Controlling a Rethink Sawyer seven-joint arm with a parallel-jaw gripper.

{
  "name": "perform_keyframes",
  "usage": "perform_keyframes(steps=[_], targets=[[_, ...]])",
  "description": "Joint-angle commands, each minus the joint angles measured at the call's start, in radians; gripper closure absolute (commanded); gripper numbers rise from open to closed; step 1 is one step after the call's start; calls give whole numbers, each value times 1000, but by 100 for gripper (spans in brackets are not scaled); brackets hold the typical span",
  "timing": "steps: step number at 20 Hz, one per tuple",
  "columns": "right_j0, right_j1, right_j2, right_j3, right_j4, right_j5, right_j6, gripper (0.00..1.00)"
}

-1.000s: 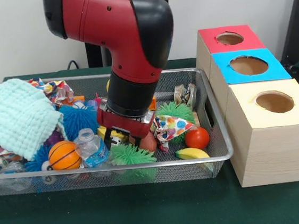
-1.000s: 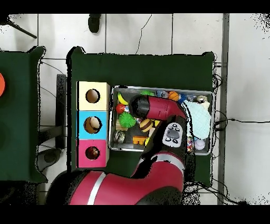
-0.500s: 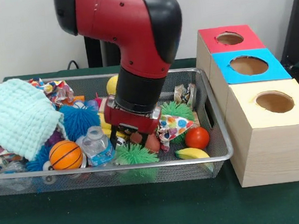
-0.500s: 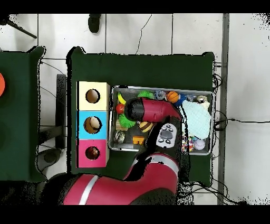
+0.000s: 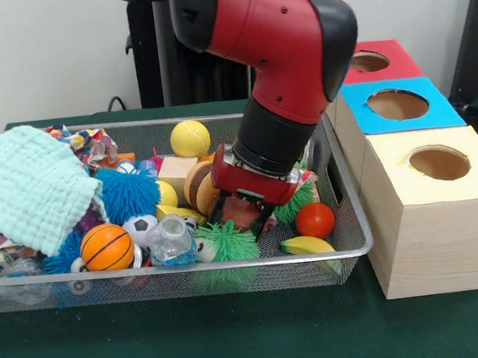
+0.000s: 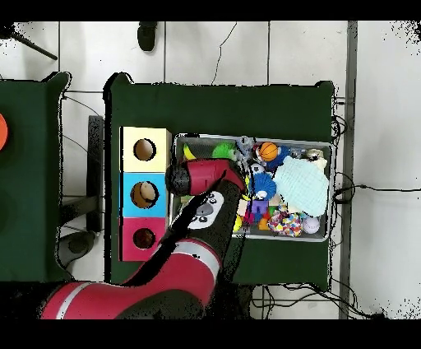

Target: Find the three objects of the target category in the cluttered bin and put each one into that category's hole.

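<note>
From the front, the gripper [image 5: 244, 214] sits low in the bin [image 5: 349, 249], open around a reddish-brown object [image 5: 241, 214]. Overhead, the arm [image 6: 201, 193] hides both.

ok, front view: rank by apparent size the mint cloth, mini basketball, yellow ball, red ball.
1. Mint cloth, by far the largest.
2. Mini basketball.
3. Yellow ball and red ball look about alike; the yellow one sits farther from the camera, so no ranking between them.
</note>
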Motion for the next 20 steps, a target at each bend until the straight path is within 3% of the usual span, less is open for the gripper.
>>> perform_keyframes(steps=[1, 3, 7, 8, 13, 20], targets=[[0, 73, -5, -7, 48, 114, 230, 0], [-5, 44, 20, 20, 54, 31, 221, 0], [-107, -134, 245, 176, 68, -61, 107, 0], [-116, -174, 268, 198, 68, -52, 86, 0], [-112, -300, 286, 219, 28, 7, 34, 0], [-146, -326, 327, 216, 16, 54, 17, 0]])
